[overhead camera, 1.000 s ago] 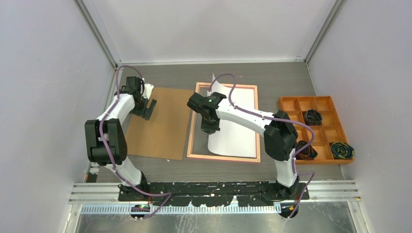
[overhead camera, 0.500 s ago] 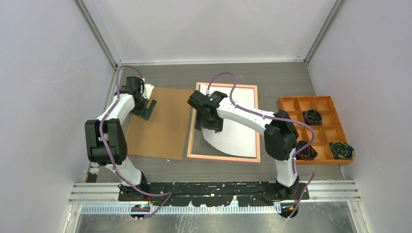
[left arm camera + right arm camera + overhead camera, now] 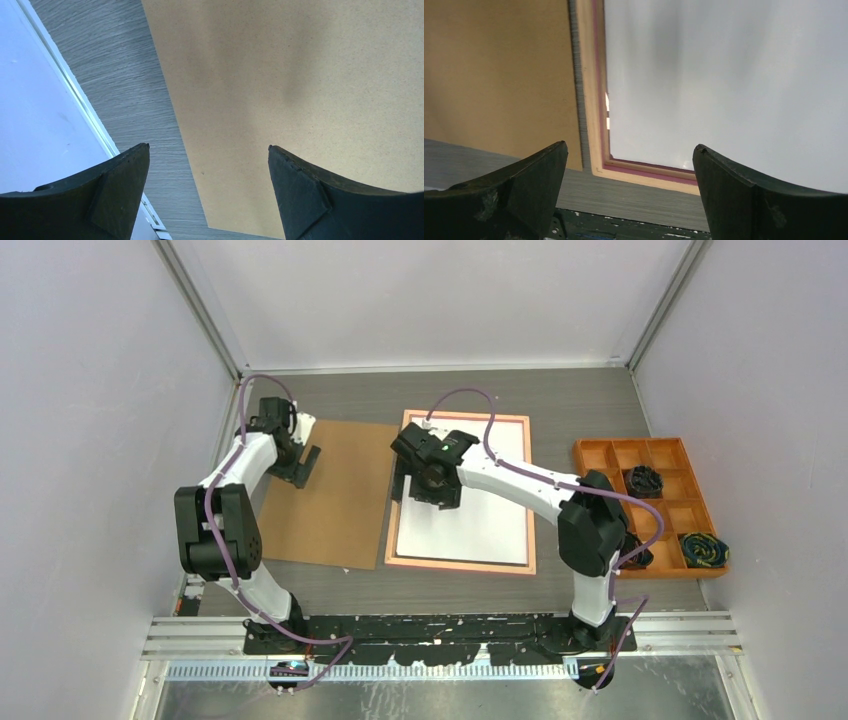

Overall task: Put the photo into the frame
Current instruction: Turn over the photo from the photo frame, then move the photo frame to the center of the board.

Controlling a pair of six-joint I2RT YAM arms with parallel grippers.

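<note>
The photo (image 3: 470, 525) is lying inside the frame (image 3: 465, 565) with its plain white back facing up, so the printed side is not showing. The frame is lying flat on the table (image 3: 560, 400), and its pale wooden edge with a thin pink line is running around the white sheet. The right gripper (image 3: 630, 150) is hovering over the left part of the frame with its fingers standing wide apart and holding nothing. From above, this arm is covering the middle of the left side of the photo and frame, so how the sheet is sitting there cannot be told. In the right wrist view the photo is running out of the picture at the top and right, and a small bright gap is showing at its left edge beside the frame's inner lip. The pane cannot be made out. The left gripper (image 3: 306, 466) is hanging over the far left corner of the brown board (image 3: 330, 500), fingers spread, gripping nothing. At the right an orange tray (image 3: 600, 455) is holding dark bundles that are too small to identify, and the right arm's elbow is hiding part of it.
</note>
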